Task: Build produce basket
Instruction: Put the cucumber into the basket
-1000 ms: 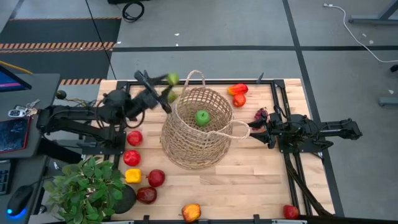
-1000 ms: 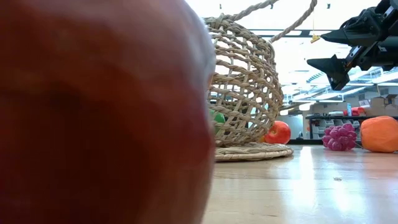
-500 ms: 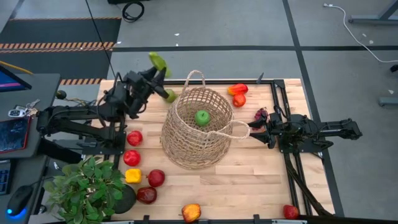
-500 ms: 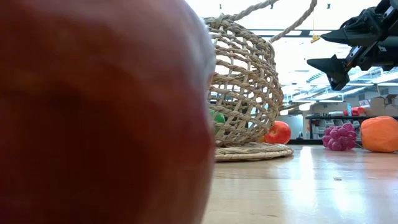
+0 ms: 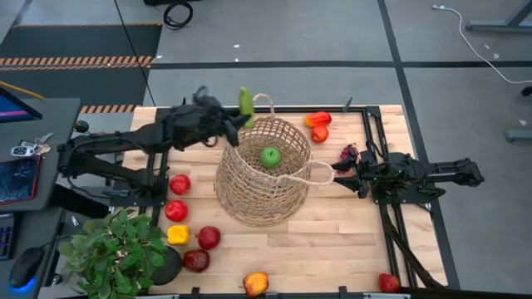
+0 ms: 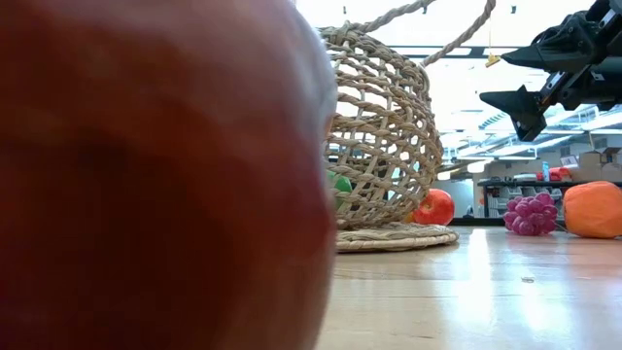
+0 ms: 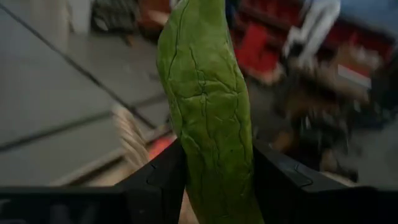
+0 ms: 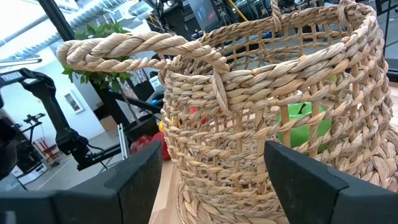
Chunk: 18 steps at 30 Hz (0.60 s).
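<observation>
Basket [image 5: 264,170]: wicker, mid-table, one green apple [image 5: 270,156] inside; the right wrist view shows that apple [image 8: 303,123] through the weave.

Left gripper [image 5: 235,119]: above the basket's far-left rim, clamped on a long green vegetable [image 5: 245,104]; the left wrist view alone shows its wrinkled skin [image 7: 208,109] between the fingers.

Right gripper [image 5: 342,175]: jaws apart and empty, beside the basket's near loop handle [image 5: 320,172].

Loose produce on the table: red fruits [image 5: 179,184] left of the basket, grape bunch [image 6: 530,214] seen clearly in the low view.

Rough woven wicker basket [image 5: 264,170], pale wood table [image 5: 349,241], wrinkled green produce [image 7: 208,106]
</observation>
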Available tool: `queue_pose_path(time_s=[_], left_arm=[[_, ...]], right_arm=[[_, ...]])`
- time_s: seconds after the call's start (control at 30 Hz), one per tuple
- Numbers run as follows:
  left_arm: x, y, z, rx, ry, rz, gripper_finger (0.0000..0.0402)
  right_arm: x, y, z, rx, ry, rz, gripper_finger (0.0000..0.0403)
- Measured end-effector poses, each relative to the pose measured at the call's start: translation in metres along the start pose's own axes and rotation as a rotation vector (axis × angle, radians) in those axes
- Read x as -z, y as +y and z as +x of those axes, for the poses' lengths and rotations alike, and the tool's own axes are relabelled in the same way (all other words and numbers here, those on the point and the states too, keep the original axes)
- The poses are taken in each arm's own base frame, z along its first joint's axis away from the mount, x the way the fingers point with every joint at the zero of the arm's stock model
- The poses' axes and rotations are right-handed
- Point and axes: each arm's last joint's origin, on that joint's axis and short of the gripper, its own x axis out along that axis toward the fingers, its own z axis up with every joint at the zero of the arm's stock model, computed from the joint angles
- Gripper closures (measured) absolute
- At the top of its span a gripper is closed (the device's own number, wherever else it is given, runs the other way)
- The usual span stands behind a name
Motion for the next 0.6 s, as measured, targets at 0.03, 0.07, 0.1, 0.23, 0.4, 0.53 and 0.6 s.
queue_pose_path(time_s=[0.03, 0.07, 0.1, 0.23, 0.4, 0.53, 0.6], left_arm=[[0.001, -0.003, 0.006, -0.002, 0.034, 0.013, 0.0241], [0.0, -0.007, 0.011, -0.001, 0.055, 0.041, 0.0241], [0.0, -0.011, 0.016, -0.001, 0.07, 0.087, 0.0241], [-0.007, -0.025, 0.033, -0.002, 0.11, 0.317, 0.0241], [-0.01, -0.044, 0.051, -0.016, 0.105, 0.668, 0.0241], [-0.005, -0.061, 0.063, -0.044, 0.087, 1.072, 0.0241], [0.002, -0.066, 0.068, -0.043, 0.096, 1.338, 0.0241]], right_arm=[[0.0, 0.0, 0.0, 0.0, 0.0, 0.0, 0.0118], [0.0, 0.0, 0.0, 0.0, 0.0, 0.0, 0.0118], [0.0, 0.0, 0.0, 0.0, 0.0, 0.0, 0.0118], [0.0, 0.0, 0.0, 0.0, 0.0, 0.0, 0.0118], [0.0, 0.0, 0.0, 0.0, 0.0, 0.0, 0.0118], [0.0, 0.0, 0.0, 0.0, 0.0, 0.0, 0.0118], [0.0, 0.0, 0.0, 0.0, 0.0, 0.0, 0.0118]])
